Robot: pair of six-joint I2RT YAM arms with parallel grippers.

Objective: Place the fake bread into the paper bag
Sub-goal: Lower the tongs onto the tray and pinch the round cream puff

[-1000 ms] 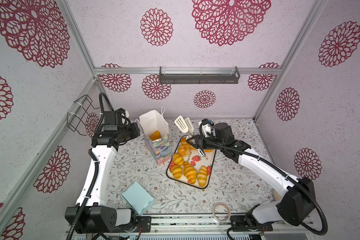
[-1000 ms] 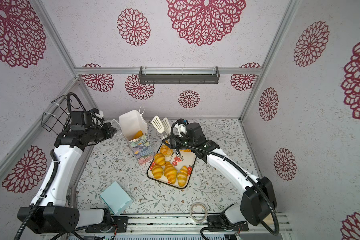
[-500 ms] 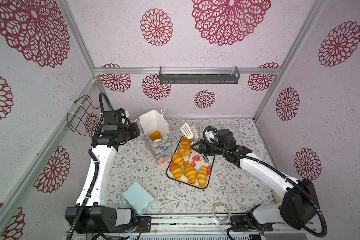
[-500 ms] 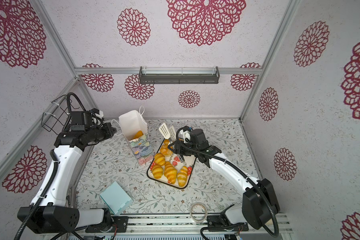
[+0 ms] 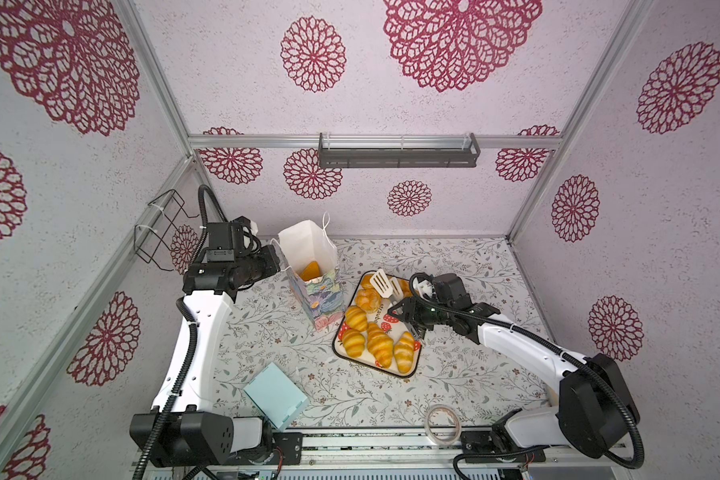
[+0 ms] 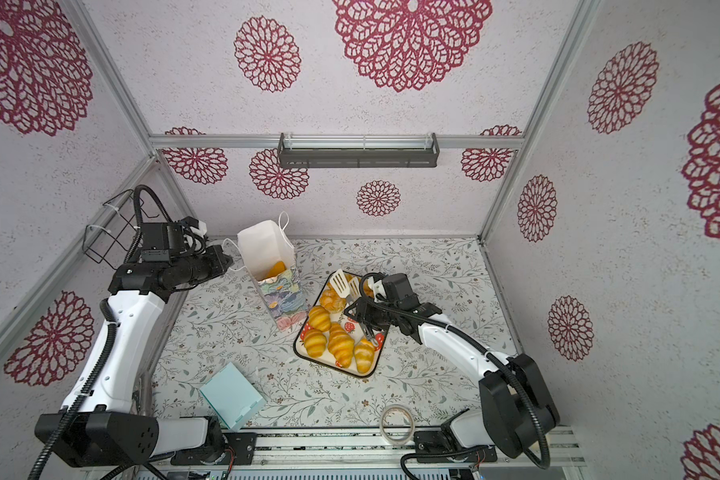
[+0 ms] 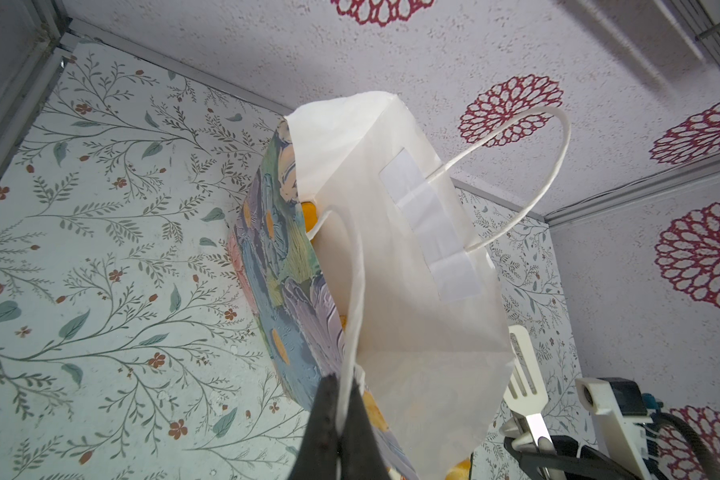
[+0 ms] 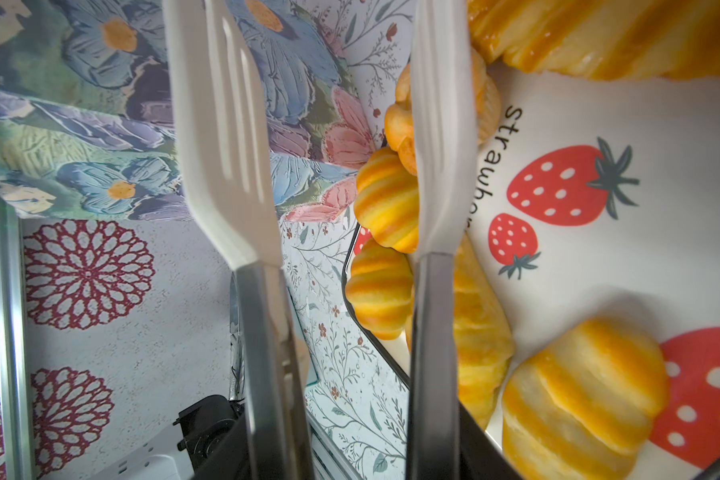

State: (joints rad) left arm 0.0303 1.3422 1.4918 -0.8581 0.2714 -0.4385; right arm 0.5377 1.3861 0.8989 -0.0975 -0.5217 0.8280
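The paper bag (image 5: 308, 249) (image 6: 267, 247) (image 7: 412, 270) stands upright and open at the back left, with one orange piece of fake bread (image 5: 311, 271) inside. My left gripper (image 5: 276, 259) (image 7: 344, 386) is shut on the bag's white cord handle (image 7: 352, 291). Several glossy croissants (image 5: 379, 345) (image 6: 341, 343) (image 8: 385, 199) lie on a strawberry-print tray (image 5: 396, 332) (image 8: 599, 270) right of the bag. My right gripper (image 5: 404, 311) (image 8: 350, 449) holds white tongs (image 5: 380, 282) (image 8: 225, 145). The tongs' blades stand apart over the tray's far end, and both of them are still above the rolls.
A light blue box (image 5: 276, 395) lies at the front left and a tape roll (image 5: 444, 424) at the front edge. A wire basket (image 5: 163, 228) hangs on the left wall. A dark shelf (image 5: 398, 153) is fixed to the back wall.
My right gripper has carried the tongs down and nearer over the tray. The left arm and the bag have not moved.
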